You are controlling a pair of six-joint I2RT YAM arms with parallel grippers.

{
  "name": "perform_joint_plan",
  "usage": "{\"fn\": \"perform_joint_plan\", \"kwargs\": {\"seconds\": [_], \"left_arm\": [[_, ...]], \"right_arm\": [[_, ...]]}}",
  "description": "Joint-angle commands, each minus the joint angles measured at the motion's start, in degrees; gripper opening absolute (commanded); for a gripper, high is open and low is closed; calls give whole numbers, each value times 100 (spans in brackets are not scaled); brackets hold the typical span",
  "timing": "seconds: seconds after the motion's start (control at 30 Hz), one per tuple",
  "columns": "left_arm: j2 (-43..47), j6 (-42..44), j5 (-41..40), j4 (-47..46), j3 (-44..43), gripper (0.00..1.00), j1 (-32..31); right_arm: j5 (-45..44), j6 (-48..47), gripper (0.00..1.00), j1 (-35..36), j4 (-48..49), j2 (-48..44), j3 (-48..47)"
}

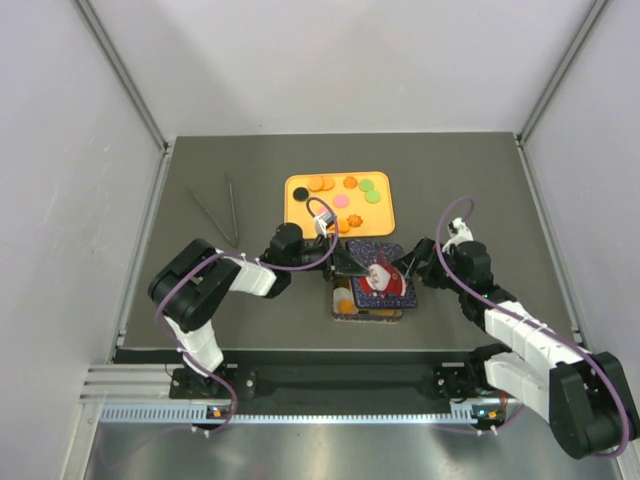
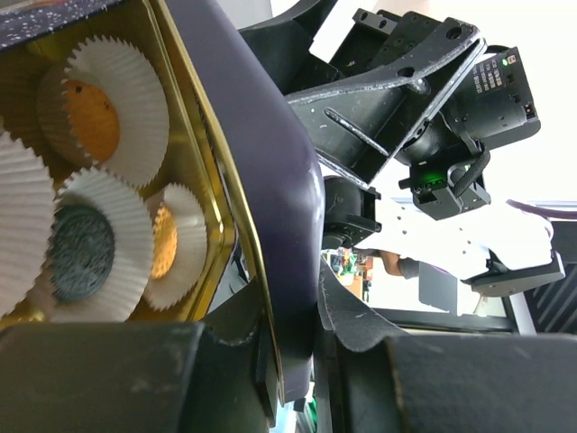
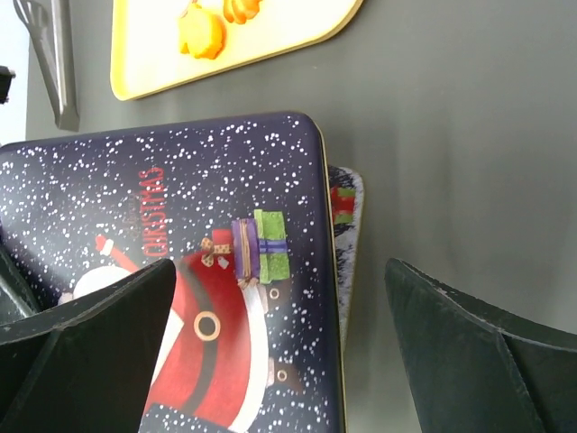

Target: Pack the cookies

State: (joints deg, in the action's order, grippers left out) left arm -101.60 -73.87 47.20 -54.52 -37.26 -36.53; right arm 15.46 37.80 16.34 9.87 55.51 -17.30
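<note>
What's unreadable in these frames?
- Top view: most of the inside of the tin, hidden under the lid.
- Left wrist: how many paper cups hold cookies; the tin runs off the left and top edges.
- Right wrist: the tray is cut by the top edge; most cookies out of view.

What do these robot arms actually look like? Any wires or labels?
The left arm and right arm are chunky black joints linked by white segments, each trailing a looping purple cable. Their fingers are flat, matte black. A black block on the right wrist bears small white print and a green light.
</note>
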Motion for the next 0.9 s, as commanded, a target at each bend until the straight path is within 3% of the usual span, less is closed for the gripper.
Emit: {"fn": "perform_joint_plan", "kwargs": {"seconds": [0.0, 0.87], "left_arm": [[-61, 92, 114, -357, 61, 0, 76], [-79, -400, 913, -937, 104, 1, 366]], "right_arm": [[167, 34, 100, 62, 340, -49, 77], [1486, 386, 100, 62, 1439, 549, 359]]}}
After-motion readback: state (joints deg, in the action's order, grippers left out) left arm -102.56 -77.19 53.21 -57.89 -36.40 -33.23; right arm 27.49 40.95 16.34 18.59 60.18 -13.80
